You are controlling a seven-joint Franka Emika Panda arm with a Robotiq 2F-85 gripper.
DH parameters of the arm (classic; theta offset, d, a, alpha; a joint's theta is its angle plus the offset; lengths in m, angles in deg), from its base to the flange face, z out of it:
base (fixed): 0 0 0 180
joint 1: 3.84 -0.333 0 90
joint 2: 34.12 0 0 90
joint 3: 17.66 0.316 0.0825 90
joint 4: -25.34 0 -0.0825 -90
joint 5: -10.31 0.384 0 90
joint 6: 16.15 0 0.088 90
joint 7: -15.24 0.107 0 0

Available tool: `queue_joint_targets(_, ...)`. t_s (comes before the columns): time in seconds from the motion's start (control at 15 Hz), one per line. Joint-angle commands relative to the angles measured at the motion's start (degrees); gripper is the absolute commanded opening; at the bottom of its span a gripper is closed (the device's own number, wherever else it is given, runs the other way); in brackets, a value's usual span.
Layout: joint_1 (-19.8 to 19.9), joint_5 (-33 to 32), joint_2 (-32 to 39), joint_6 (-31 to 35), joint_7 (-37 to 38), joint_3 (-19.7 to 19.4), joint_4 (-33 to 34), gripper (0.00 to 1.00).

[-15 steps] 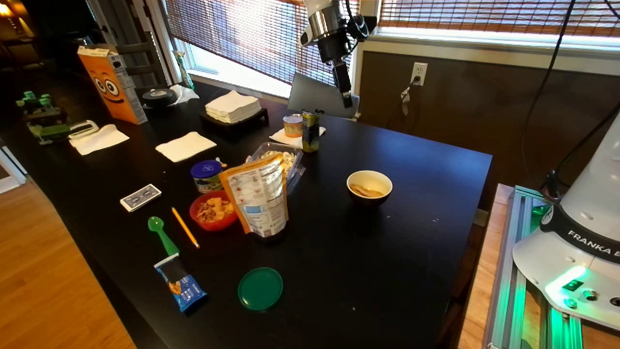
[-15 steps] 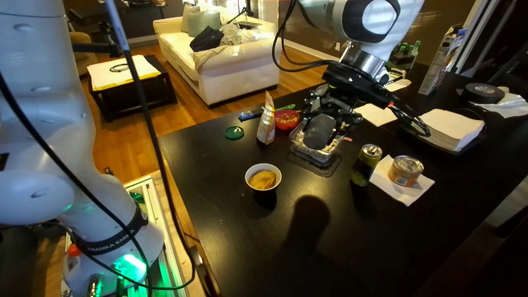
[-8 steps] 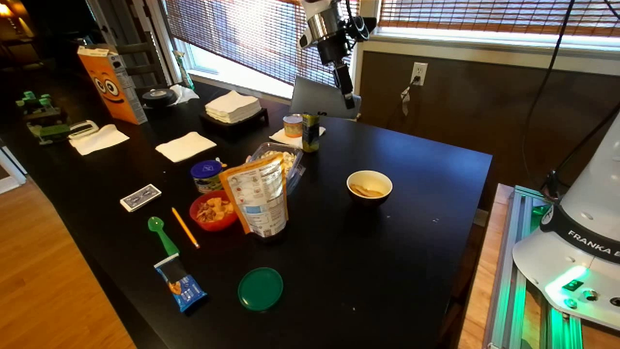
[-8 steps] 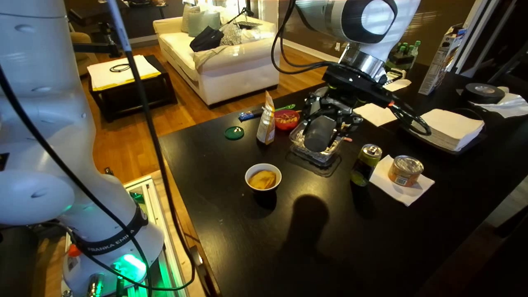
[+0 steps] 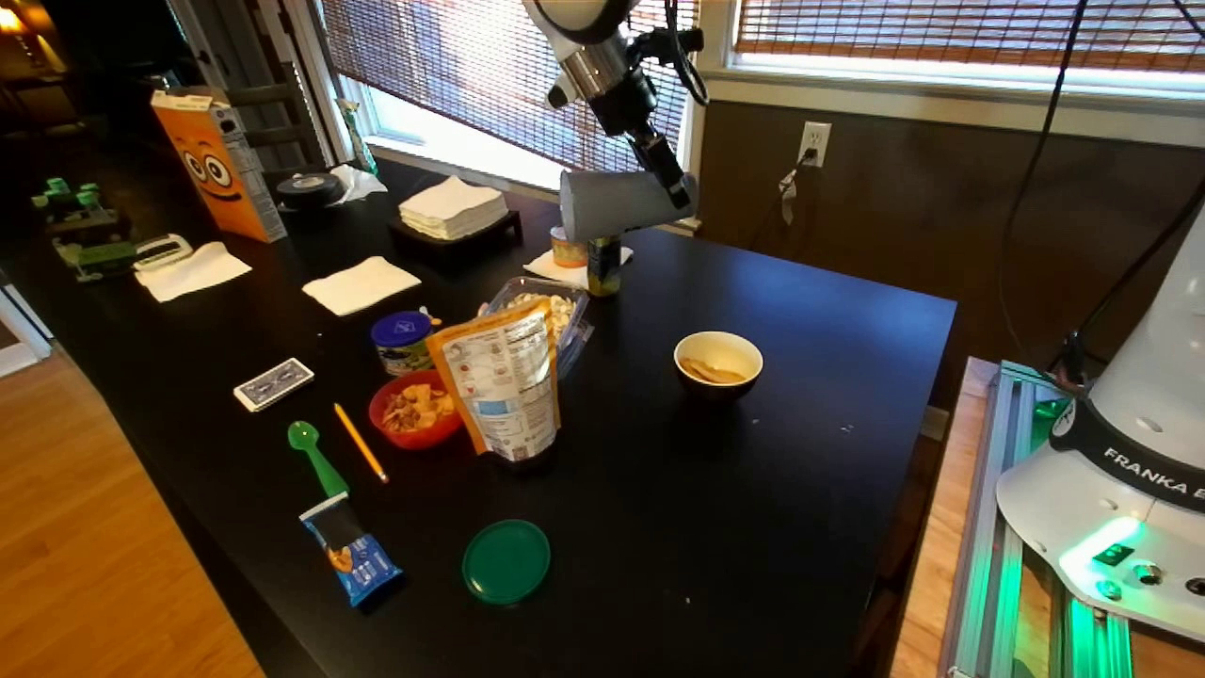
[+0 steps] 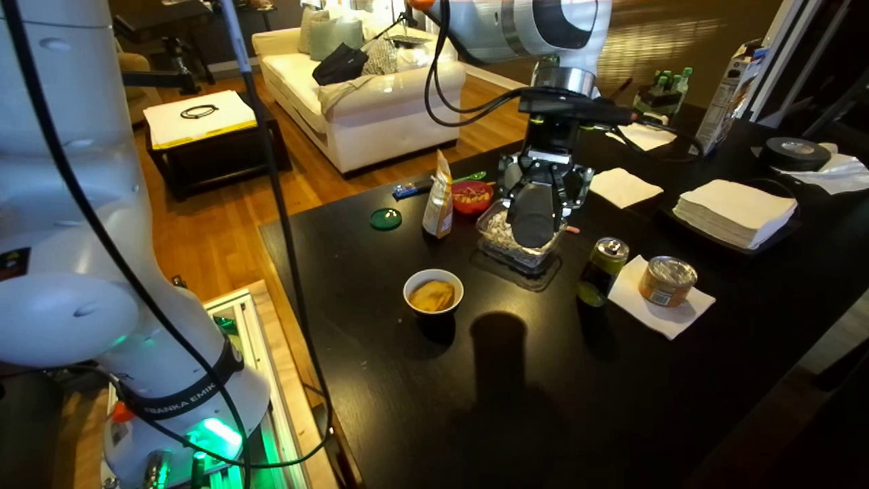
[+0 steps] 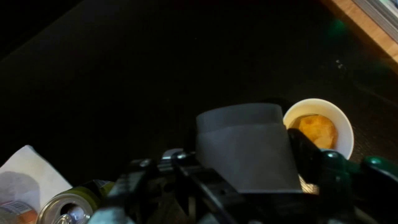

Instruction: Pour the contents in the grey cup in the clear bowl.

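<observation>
The grey cup [image 5: 614, 205] is held in the air by my gripper [image 5: 676, 188]. My fingers are closed around its sides, also seen in an exterior view [image 6: 536, 200] and in the wrist view [image 7: 241, 149]. The cup lies nearly on its side, its wider end to the left in an exterior view. Its inside and contents are hidden. The clear bowl [image 6: 517, 254] is a low see-through container with pale pieces in it. It stands behind an upright pouch in an exterior view [image 5: 576, 341]. The cup overlaps it in an exterior view [image 6: 533, 217]; they look apart.
A cream bowl [image 5: 744, 353] with yellow food stands between the clear bowl and the robot base. The pouch [image 5: 499, 386], a red bowl [image 5: 419, 435], a blue-lidded tub [image 5: 403, 344], a green can [image 6: 604, 272] and a tin [image 6: 669, 282] stand around.
The cup has turned towards lying on its side in my gripper's hold. My wrist has rotated and shifted left in an exterior view. The clear bowl and other objects stay put.
</observation>
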Motion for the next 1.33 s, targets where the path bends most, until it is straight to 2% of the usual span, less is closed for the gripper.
queue_joint_targets(0.0, -2.2, -7.8, -0.7, 1.8, 5.2, 1.0, -1.5, 0.48)
queue_joint_targets(0.4, -4.6, -16.7, 0.2, 1.7, 11.7, 2.2, -1.2, 0.48)
queue_joint_targets(0.73, -4.9, -21.3, 0.0, 4.5, 11.7, 3.8, -1.5, 0.48)
queue_joint_targets(0.8, -4.4, -18.9, 0.6, 2.4, 11.0, 4.0, -0.5, 0.73)
queue_joint_targets(1.0, -4.5, -19.6, 0.6, 3.4, 11.0, 4.3, -0.5, 0.73)
queue_joint_targets(1.07, -4.7, -20.1, 1.2, 3.0, 10.7, 4.3, 0.2, 0.48)
queue_joint_targets(1.27, -5.6, -21.8, 2.7, 1.2, 11.9, 4.1, 1.8, 0.48)
